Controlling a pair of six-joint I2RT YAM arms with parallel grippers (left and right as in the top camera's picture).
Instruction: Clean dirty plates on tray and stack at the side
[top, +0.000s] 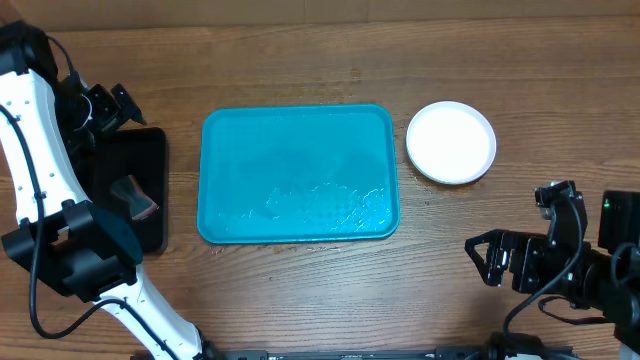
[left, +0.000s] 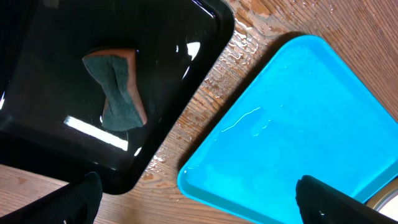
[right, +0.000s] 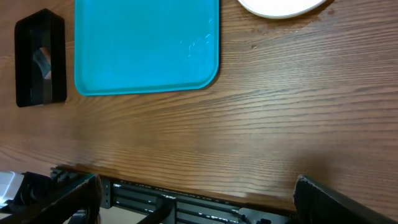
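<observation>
The teal-blue tray (top: 299, 172) lies in the middle of the table, wet and with no plates on it; it also shows in the left wrist view (left: 298, 130) and the right wrist view (right: 146, 43). A white plate (top: 451, 141) sits on the table right of the tray, topmost of what may be a stack; its edge shows in the right wrist view (right: 280, 7). The light blue and yellow-green plates are hidden. My left gripper (top: 105, 105) is open and empty above the black tray. My right gripper (top: 487, 257) is open and empty over the table's front right.
A narrow black tray (top: 135, 190) at the left holds a sponge (left: 118, 87) with a dark scouring face. Water drops lie on the wood between the two trays (left: 239, 46). The table's front edge (right: 205, 186) is close below the right gripper.
</observation>
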